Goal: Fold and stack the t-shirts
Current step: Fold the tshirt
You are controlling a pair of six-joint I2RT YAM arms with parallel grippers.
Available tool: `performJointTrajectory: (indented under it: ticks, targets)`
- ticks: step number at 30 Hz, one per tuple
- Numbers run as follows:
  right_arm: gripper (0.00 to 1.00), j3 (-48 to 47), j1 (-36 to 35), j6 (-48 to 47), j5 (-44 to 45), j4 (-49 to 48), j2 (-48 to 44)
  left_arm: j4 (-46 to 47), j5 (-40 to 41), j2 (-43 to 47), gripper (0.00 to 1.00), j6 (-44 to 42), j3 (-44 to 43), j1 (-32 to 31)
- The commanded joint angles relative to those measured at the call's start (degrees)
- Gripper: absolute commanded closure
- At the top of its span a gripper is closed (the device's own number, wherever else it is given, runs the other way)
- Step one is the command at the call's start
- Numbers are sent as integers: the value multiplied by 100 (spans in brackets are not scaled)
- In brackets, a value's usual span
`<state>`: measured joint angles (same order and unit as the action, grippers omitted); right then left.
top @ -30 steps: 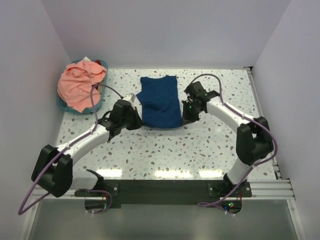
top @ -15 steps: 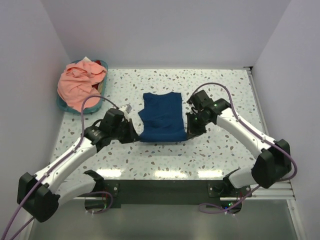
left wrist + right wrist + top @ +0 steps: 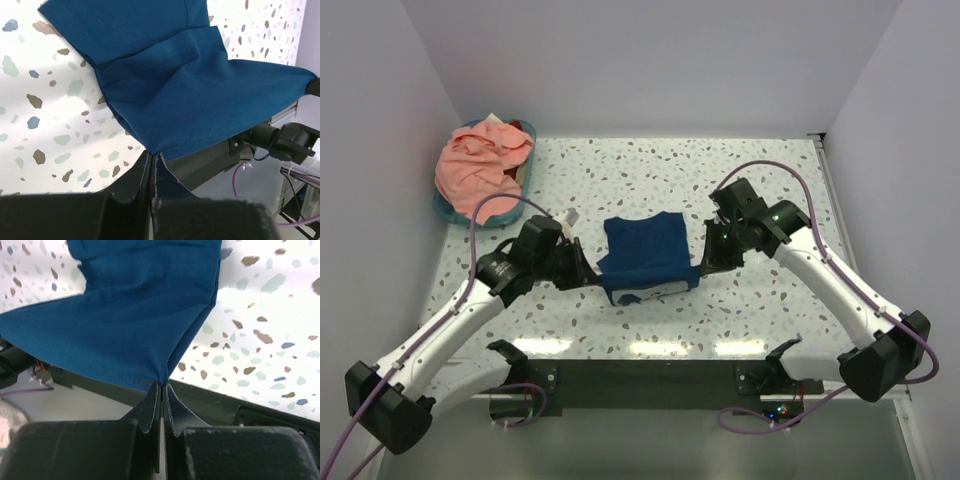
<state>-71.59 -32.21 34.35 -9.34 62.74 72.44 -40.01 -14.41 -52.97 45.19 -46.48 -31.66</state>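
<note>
Carrying the near hem of the navy t-shirt (image 3: 645, 250), raised over the middle of the table (image 3: 770, 190), level and taut is advised, each corner being pinched by the closed left gripper (image 3: 590, 275) and right gripper (image 3: 698, 263).

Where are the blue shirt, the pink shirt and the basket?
navy blue t-shirt (image 3: 645, 250), top view, middle of the cloth.
salmon-pink t-shirt (image 3: 470, 175), top view, middle of the heap.
teal basket (image 3: 448, 213), top view, its near rim.
</note>
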Motion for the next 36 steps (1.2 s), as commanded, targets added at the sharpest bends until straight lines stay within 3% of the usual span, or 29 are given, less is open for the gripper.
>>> performJointTrajectory:
  ticks: [1,21,36]
  targets:
    - [100,-390,91,81,670,20,146,28,369,-292,100,-291,-458,11]
    - [100,-2148,628,-666,1145,-526,1720,863,1046,-1479,100,-511,-1302,335]
    - [100,-3088,716,-912,1329,-763,2932,1601,273,-2445,100,-1047,-1416,1294]
